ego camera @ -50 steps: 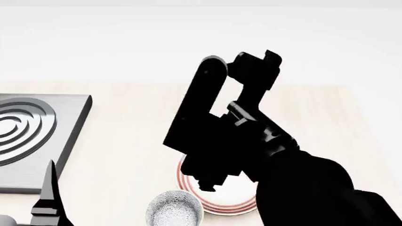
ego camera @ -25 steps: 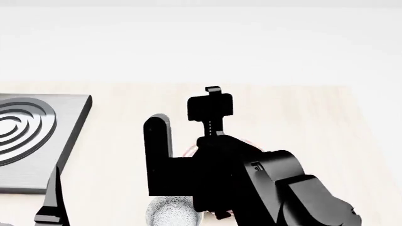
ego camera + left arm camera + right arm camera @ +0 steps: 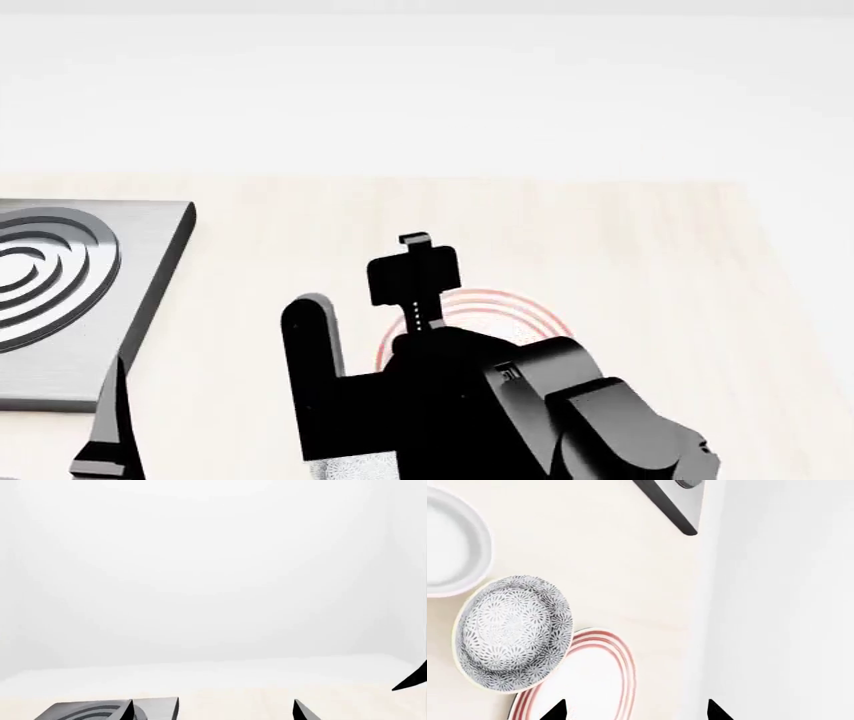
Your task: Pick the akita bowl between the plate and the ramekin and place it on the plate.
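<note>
Right gripper [image 3: 635, 711], fingers apart, hangs over the plate [image 3: 602, 675]. Akita bowl [image 3: 512, 631] lies between plate and ramekin [image 3: 452, 545]. Left gripper [image 3: 213, 711] fingers apart.

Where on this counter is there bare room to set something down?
Bare wood lies between the stove plate and the plate, and along the counter's far edge. It is crowded where the ramekin, akita bowl and plate sit together.

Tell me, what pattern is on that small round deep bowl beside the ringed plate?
The small round deep bowl has a fine grey-and-white floral speckle, clearest in the right wrist view.
</note>
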